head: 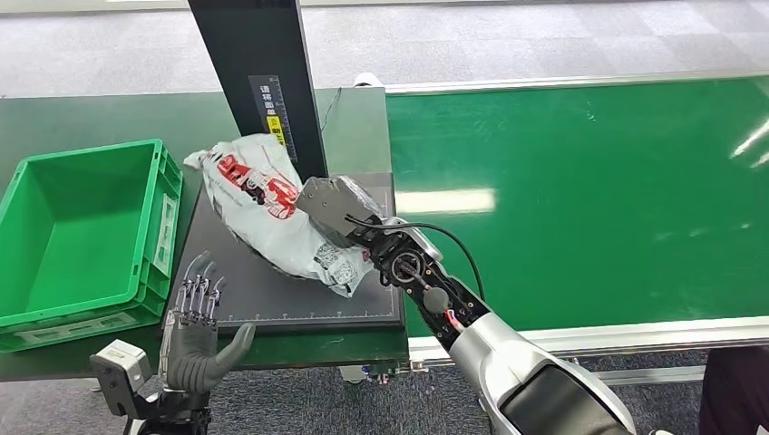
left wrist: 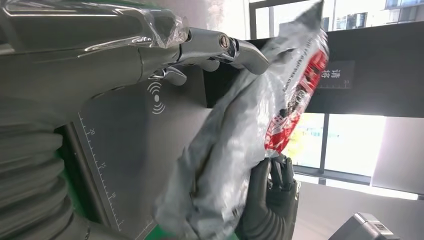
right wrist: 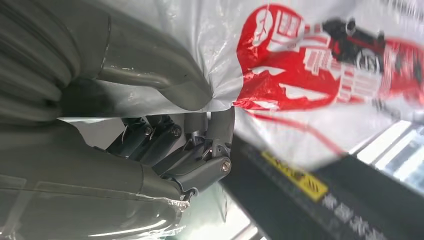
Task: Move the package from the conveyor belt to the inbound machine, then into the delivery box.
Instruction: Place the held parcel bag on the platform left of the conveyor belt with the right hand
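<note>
Red and black printed graphic on grey-white plastic mailer package (head: 263,195), lettering too blurred to read. Ruler numerals 20, 15, 10 and a white wireless symbol (left wrist: 157,97) on dark grey scanner plate (left wrist: 135,150). Yellow label (head: 275,127) on black post (head: 258,63), unreadable.

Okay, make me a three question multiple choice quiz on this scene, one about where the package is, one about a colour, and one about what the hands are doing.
1. Where is the package?
A. in the crate
B. over the dark scanning pad
C. on the conveyor belt

2. What colour is the crate?
A. blue
B. grey
C. green

3. Which hand holds the package?
A. the right hand
B. the left hand
C. neither

Answers:
1 B, the bag sits above the dark scanning pad, beside the black post.
2 C, the crate is green like the conveyor belt.
3 A, the right hand grips the bag, while the left hand is spread and holds nothing.
</note>
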Controlling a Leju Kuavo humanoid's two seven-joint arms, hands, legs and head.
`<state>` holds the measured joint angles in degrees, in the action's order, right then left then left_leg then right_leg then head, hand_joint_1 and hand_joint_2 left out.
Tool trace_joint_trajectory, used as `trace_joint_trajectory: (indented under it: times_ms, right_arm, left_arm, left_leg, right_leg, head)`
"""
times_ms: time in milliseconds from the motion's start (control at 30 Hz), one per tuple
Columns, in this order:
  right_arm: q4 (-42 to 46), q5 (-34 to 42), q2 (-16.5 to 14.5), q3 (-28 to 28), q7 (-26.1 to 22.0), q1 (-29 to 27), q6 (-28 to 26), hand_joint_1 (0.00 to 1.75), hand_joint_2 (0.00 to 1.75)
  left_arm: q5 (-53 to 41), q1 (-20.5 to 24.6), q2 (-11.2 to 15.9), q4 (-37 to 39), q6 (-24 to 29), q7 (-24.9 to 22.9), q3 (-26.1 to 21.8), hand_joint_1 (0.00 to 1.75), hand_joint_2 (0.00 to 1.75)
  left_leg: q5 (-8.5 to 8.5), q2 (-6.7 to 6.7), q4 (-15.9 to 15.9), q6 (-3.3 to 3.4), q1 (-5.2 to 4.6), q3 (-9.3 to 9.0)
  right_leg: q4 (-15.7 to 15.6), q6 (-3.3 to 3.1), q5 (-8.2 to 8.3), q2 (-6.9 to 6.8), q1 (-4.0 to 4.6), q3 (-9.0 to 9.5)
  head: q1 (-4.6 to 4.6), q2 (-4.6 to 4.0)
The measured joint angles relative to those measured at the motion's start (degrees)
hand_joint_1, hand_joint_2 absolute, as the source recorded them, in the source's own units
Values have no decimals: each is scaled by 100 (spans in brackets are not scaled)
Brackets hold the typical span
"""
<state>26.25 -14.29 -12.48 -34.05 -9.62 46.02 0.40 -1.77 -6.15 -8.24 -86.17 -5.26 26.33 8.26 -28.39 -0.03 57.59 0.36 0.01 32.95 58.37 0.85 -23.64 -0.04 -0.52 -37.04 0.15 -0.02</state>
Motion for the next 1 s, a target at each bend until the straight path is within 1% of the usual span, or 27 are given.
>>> trace_joint_trajectory:
  times_ms: [67,100,200,233,400,667,733,833,900,1000]
  right_arm:
    - [1,14,1,8,-60,-2,-141,175,175]
    - [3,29,1,15,-100,-3,-216,144,175]
    - [22,84,2,45,-195,-1,-371,13,175]
    - [28,109,2,51,-203,1,-340,0,175]
    - [33,246,2,54,-195,1,-24,0,175]
    - [40,452,2,95,-270,0,41,0,175]
    - [91,623,2,160,-454,-11,36,0,175]
    - [308,1148,21,356,-922,-85,123,0,175]
    - [604,1636,61,537,-1237,-234,214,0,175]
    - [1259,2298,153,822,-1525,-598,263,0,175]
  left_arm:
    - [0,-3,-1,-9,3,-1,12,0,175]
    - [0,-4,-2,-10,4,-1,16,0,175]
    - [0,-6,-2,-10,9,-1,25,0,175]
    - [0,-5,-2,-10,10,-1,30,0,175]
    - [11,-3,-2,-10,23,1,42,0,175]
    - [24,-5,-2,-10,45,14,66,0,175]
    - [24,-4,-2,-10,56,23,68,0,175]
    - [14,-5,-2,-10,171,70,69,0,175]
    - [-27,-8,-1,-11,340,139,67,0,175]
    - [-203,-37,7,-42,687,275,57,0,175]
  left_leg:
    - [0,0,0,0,0,0]
    - [0,-1,0,0,0,0]
    - [0,0,0,0,0,0]
    - [0,0,0,0,0,0]
    - [0,-1,0,0,0,-1]
    - [0,0,0,0,0,-1]
    - [0,0,0,0,0,-1]
    - [0,-1,1,0,0,-1]
    - [0,-3,0,0,0,-1]
    - [-2,-3,0,-2,0,0]
  right_leg:
    - [0,0,0,0,0,0]
    - [0,0,0,0,0,0]
    - [0,0,0,0,0,0]
    - [0,0,0,0,0,0]
    - [0,0,0,0,0,0]
    - [0,-3,2,0,0,0]
    - [0,-3,2,0,0,0]
    - [0,-3,2,-1,0,-1]
    - [-1,-3,2,-2,0,0]
    - [-1,-3,1,-2,0,0]
  head:
    - [0,-1]
    - [0,-1]
    - [1,0]
    - [1,1]
    - [0,-1]
    - [0,1]
    - [0,0]
    - [0,0]
    - [1,0]
    - [1,-1]
